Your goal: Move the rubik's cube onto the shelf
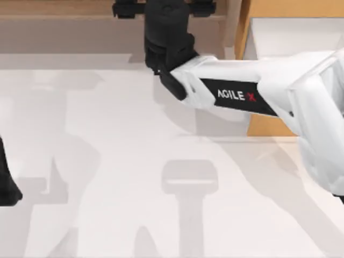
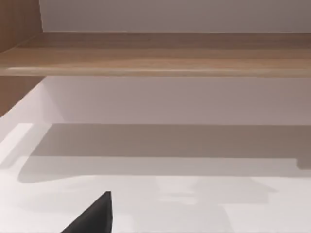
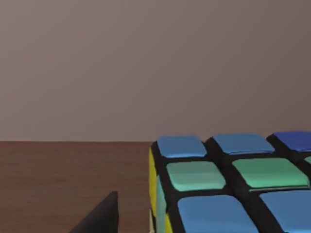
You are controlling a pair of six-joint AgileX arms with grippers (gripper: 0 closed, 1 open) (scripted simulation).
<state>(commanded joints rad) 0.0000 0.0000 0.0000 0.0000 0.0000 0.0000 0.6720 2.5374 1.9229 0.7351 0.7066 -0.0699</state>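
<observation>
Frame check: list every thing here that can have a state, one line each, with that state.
Small black-edged rubik's cube with blue, green and yellow stickers: over the brown wooden board, close to the right wrist camera; contact with the board not visible.
Long light tan wooden shelf: level, its top bare in the left wrist view.
Right gripper: extended over the shelf at the table's far edge.
Left gripper: parked at the table's left edge.

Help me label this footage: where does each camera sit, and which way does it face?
Top view: above the table, looking down; right arm reaches to the shelf, left arm at the left edge.
Left wrist view: on the left arm, facing the shelf across the table; a dark fingertip shows.
Right wrist view: on the right arm, close on the rubik's cube.
Top and left wrist views share the shelf.
</observation>
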